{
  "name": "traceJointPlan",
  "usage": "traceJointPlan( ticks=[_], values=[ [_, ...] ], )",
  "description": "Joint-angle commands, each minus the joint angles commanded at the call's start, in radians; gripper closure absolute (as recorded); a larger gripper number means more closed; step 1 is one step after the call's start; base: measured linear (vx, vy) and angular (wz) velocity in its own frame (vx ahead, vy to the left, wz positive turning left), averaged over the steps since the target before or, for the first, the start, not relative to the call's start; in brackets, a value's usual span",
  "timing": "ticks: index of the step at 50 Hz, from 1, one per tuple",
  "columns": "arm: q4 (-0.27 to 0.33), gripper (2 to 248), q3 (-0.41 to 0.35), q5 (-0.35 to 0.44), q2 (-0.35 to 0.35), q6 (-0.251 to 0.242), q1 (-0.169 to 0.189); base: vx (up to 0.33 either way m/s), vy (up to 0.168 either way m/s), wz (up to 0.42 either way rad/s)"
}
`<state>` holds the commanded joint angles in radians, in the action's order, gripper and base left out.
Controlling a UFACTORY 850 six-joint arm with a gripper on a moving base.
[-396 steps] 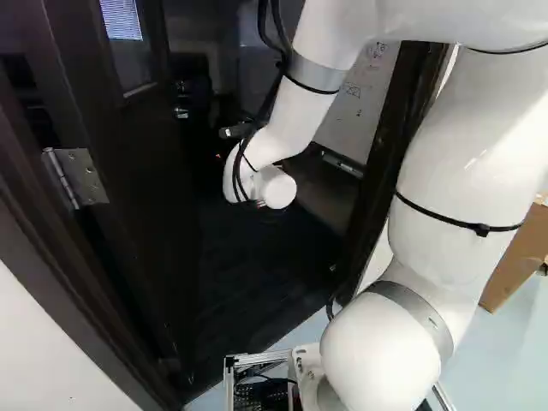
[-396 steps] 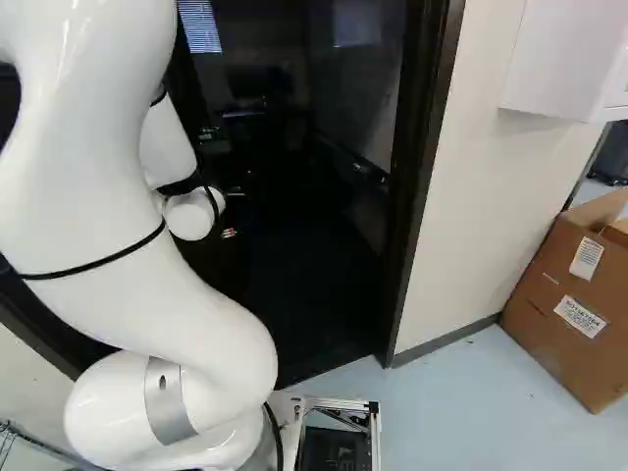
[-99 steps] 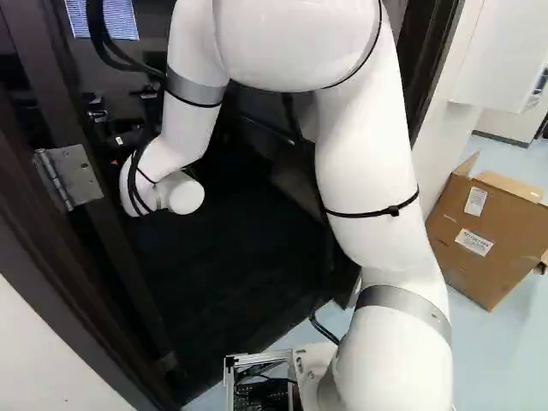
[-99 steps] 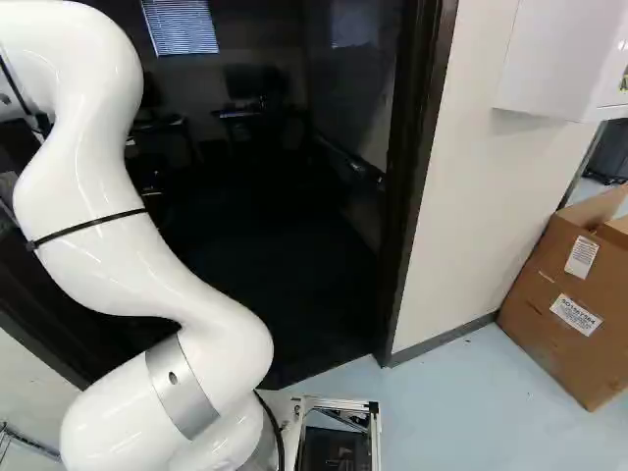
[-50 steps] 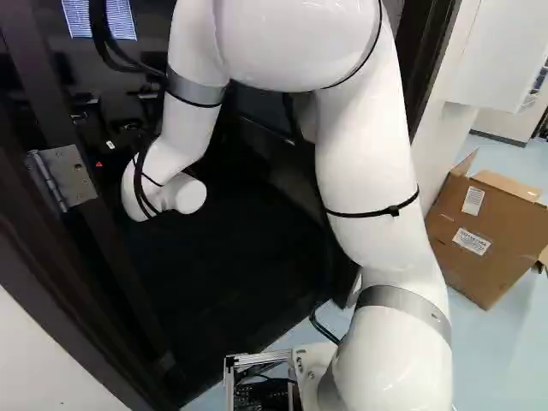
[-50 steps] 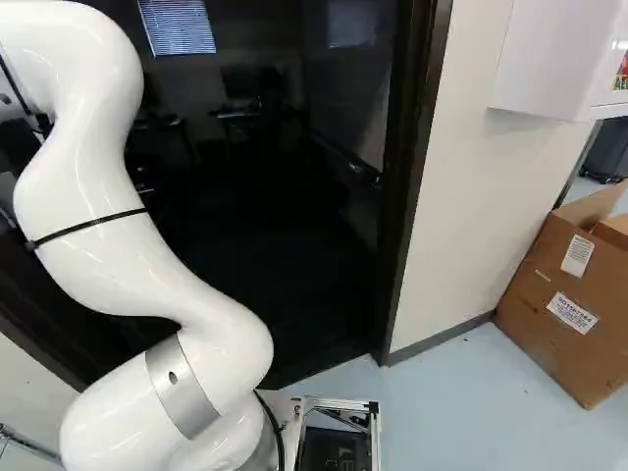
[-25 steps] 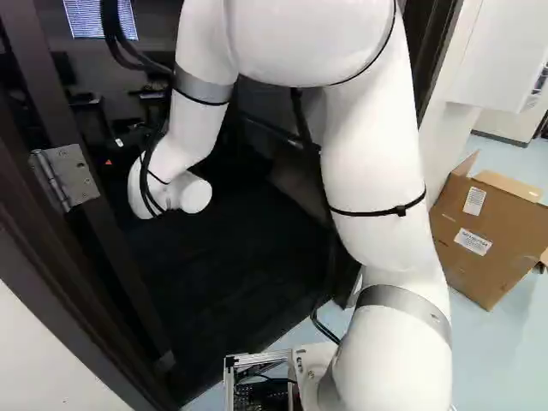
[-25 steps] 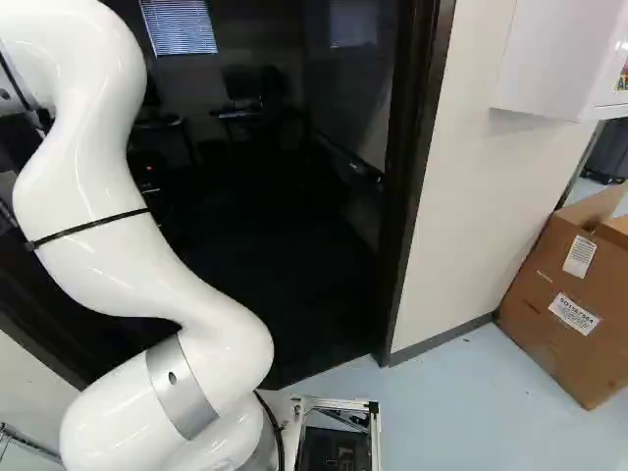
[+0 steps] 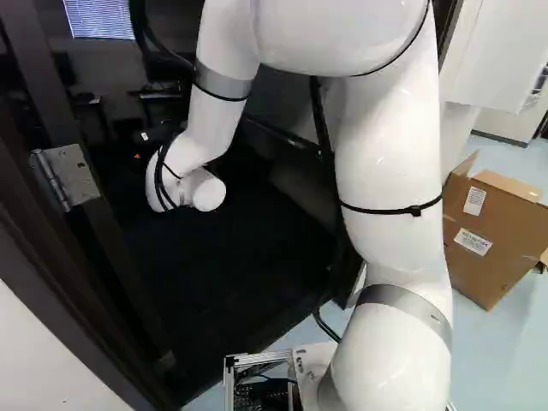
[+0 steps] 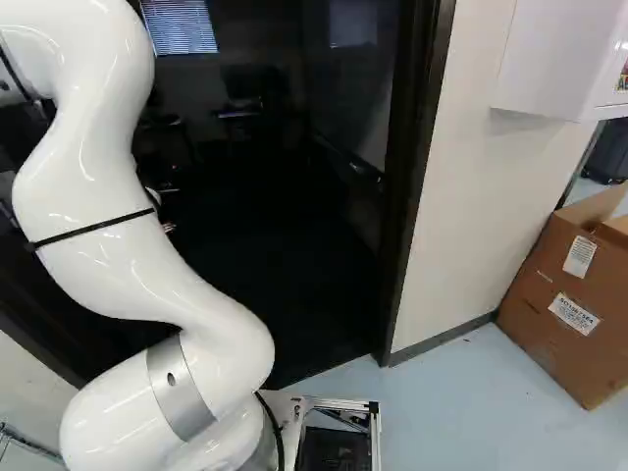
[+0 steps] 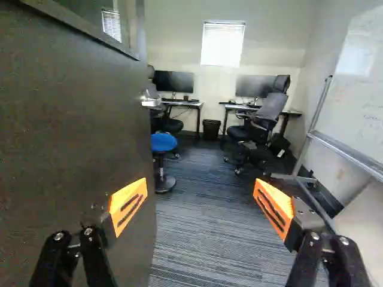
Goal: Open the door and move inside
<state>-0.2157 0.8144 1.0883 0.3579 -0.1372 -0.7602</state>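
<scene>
Dark door point(image 11: 66, 137) standing open, just beside gripper point(image 9: 137, 156), its silver handle point(image 11: 151, 102) farther ahead. Fingers spread wide, orange pads point(image 11: 127, 204) well apart. Blue stool point(image 11: 163, 142) ahead of gripper, near door; office chair point(image 11: 269, 113) and black bin point(image 11: 211, 129) deeper in. Whiteboard point(image 11: 365, 101) on side of gripper opposite door. Cardboard box point(image 10: 549, 304) well behind gripper, outside doorway.

2 desks point(image 11: 187, 103), 1 cardbd box point(image 10: 559, 280)

white arm point(image 10: 108, 255): left | dark-framed doorway point(image 10: 405, 177): middle | window blinds point(image 10: 179, 27): beyond doorway | open cardboard box point(image 10: 559, 348): right, on floor point(image 10: 461, 412)
</scene>
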Motion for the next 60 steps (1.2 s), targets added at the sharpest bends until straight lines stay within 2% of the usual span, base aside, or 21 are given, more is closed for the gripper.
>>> traceJointPlan(
  ticks=[22, 60],
  values=[
    [-0.082, 3, -0.046, 0.000, -0.038, 0.000, 0.058, 0.000, 0.000, 0.000],
    [-0.065, 3, -0.115, 0.000, -0.096, 0.000, 0.162, 0.000, 0.000, 0.000]
  ],
)
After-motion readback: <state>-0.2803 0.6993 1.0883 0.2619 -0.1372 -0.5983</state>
